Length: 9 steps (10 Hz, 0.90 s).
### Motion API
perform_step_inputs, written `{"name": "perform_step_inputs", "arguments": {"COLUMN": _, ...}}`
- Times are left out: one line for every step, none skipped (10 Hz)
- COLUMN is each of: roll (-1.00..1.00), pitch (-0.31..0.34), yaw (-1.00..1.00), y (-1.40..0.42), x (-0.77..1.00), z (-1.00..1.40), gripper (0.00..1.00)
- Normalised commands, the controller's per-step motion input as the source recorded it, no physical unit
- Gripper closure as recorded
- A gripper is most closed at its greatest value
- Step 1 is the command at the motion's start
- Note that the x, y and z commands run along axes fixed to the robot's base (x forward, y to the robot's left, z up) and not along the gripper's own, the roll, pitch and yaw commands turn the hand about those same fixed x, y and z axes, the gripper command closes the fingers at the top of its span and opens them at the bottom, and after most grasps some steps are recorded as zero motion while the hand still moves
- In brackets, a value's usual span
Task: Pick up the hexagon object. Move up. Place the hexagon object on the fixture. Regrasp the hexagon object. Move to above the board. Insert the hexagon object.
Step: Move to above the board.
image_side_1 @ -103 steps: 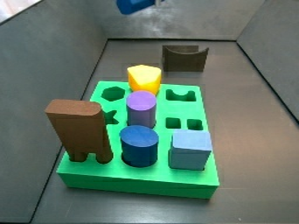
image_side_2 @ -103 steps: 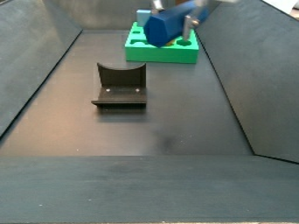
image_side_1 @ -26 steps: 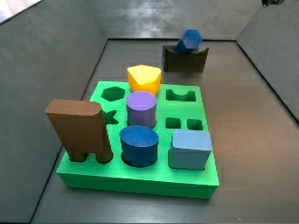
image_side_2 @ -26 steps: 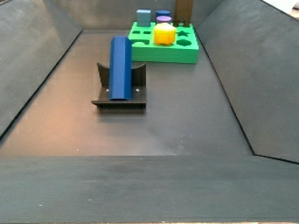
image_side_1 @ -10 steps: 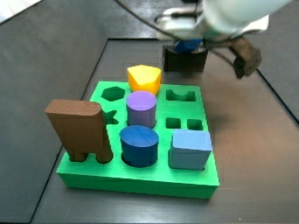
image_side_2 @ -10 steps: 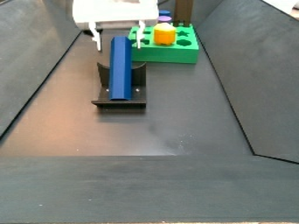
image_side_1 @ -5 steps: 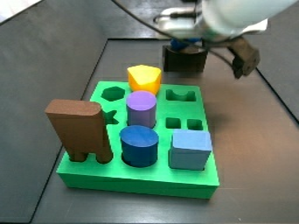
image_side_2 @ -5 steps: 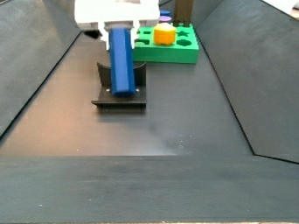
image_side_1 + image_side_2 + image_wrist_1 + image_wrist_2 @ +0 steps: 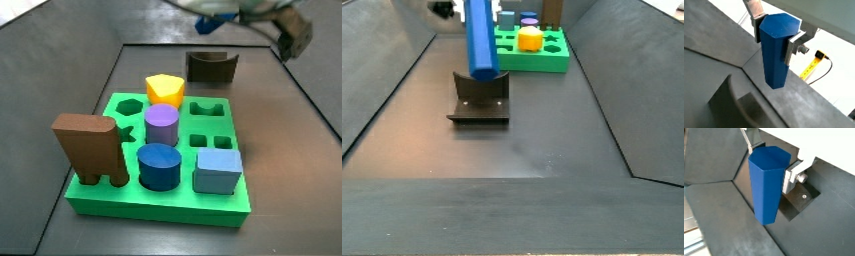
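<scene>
While both wrist views show the end effector (image 9: 777, 37) closed on the hexagon bar (image 9: 776, 50), its silver fingers (image 9: 795, 172) clamping the bar's upper part (image 9: 767, 183) so it hangs clear of the dark floor, only a blurred bit of the end effector (image 9: 247, 12) shows at the top edge of a side view, above the empty fixture (image 9: 211, 66) behind the green board (image 9: 163, 195). In a side view the bar (image 9: 480, 38) is tilted, its lower end just above the fixture (image 9: 478, 100), with the board (image 9: 531, 55) behind.
</scene>
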Motion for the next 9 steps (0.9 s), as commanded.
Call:
{"name": "perform_step_inputs", "arguments": {"roll": -0.01, "pitch": -0.075, "yaw": 0.05, "y": -0.04, "x": -0.04, "z": 1.00, "gripper": 1.00}}
{"name": "perform_step_inputs", "arguments": {"roll": -0.02, "pitch": -0.072, "yaw": 0.00, "y": -0.03, "x": -0.04, "z": 1.00, "gripper": 1.00}}
{"name": "perform_step_inputs", "arguments": {"roll": -0.03, "pitch": -0.063, "yaw": -0.03, "y": -0.03, "x": -0.05, "z": 1.00, "gripper": 1.00}}
{"name": "perform_step_inputs", "arguments": {"roll": -0.04, "pitch": -0.046, "yaw": -0.04, "y": -0.02, "x": -0.05, "z": 1.00, "gripper": 1.00}}
{"name": "perform_step_inputs", "arguments": {"roll": -0.04, "pitch": -0.016, "yaw": -0.06, "y": -0.02, "x": -0.06, "z": 0.95, "gripper": 1.00}}
{"name": "perform_step_inputs", "arguments": {"roll": -0.04, "pitch": 0.005, "yaw": -0.06, "y": -0.01, "x": -0.06, "z": 0.78, "gripper": 1.00}}
{"name": "perform_step_inputs", "arguments": {"roll": -0.05, "pitch": 0.020, "yaw": -0.05, "y": -0.01, "x": -0.06, "z": 0.67, "gripper": 1.00}}
{"name": "perform_step_inputs", "arguments": {"roll": -0.05, "pitch": 0.056, "yaw": -0.04, "y": 0.00, "x": -0.04, "z": 0.38, "gripper": 1.00}}
{"name": "perform_step_inputs", "arguments": {"roll": -0.05, "pitch": 0.071, "yaw": -0.03, "y": -0.01, "x": -0.03, "z": 0.20, "gripper": 1.00}}
